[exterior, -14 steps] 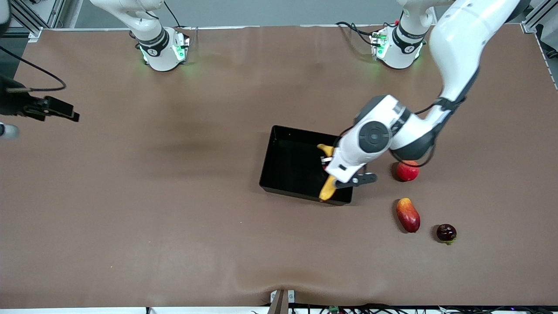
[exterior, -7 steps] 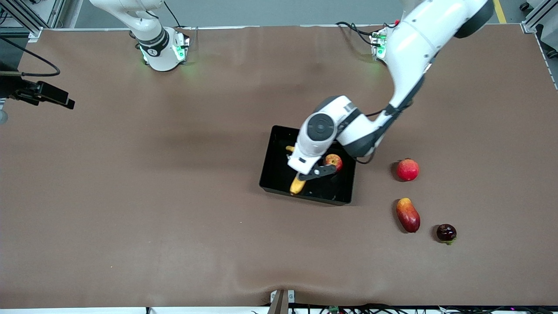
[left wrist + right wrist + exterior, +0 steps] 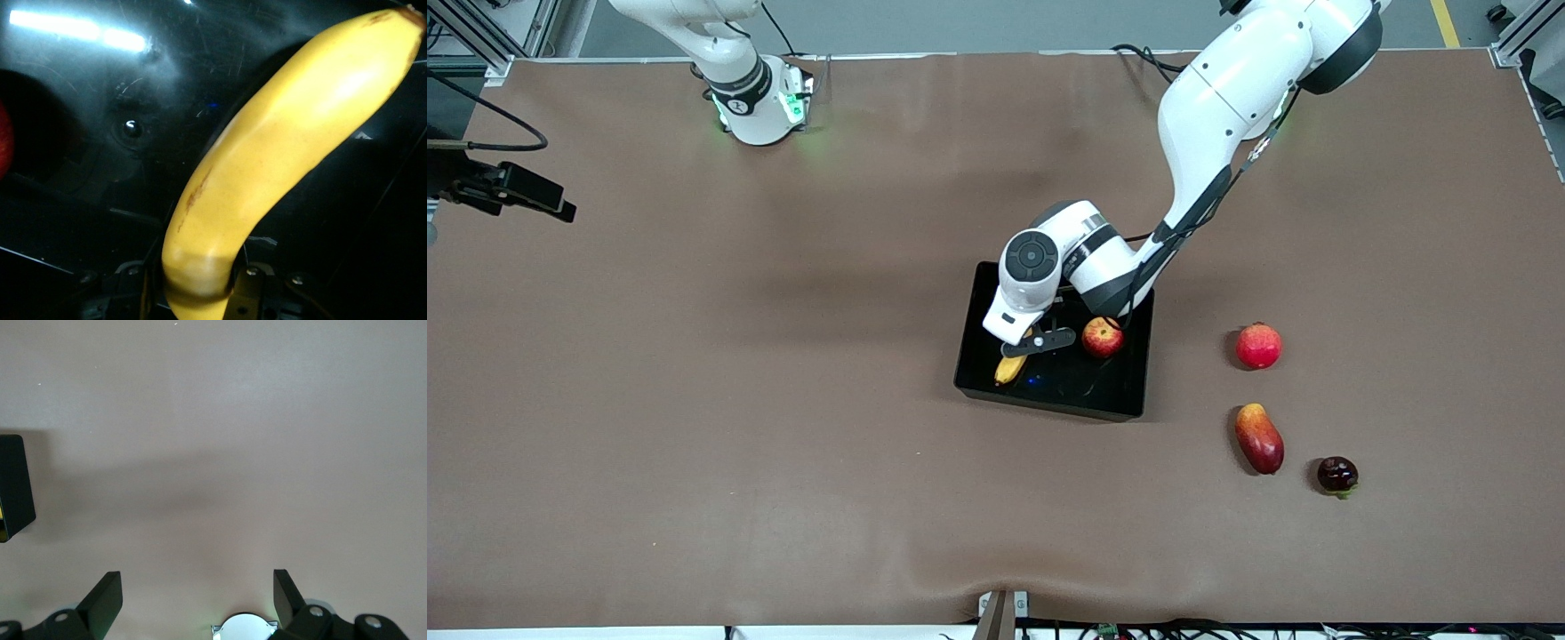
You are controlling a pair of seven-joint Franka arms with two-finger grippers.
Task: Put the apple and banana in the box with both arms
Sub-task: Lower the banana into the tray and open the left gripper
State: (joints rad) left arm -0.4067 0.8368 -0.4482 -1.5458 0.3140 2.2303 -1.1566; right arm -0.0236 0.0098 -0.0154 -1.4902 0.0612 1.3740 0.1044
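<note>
Shifted a little from the box's 3 o'clock side since a second ago, the left pincer [image 3: 1021, 348], clamped on the curved yellow banana [image 3: 1010, 367], hangs over the shallow glossy black plastic box's [image 3: 1049, 402] 9 o'clock end, where the streaked red apple [image 3: 1103, 338] already lies toward 2 o'clock, so lowering and releasing look next, while the right pincer [image 3: 197, 595] waits spread apart over bare brown counter [image 3: 783, 400].

L arm reaches from its base at the table's top edge down toward mid-table, wrist bent over, left gripper [image 3: 1021, 347] low, fingers clamped on a banana [image 3: 280, 160]. R arm waits up at its end's table edge; right gripper [image 3: 197, 597] hangs w/ fingers spread wide, holding nothing.
</note>
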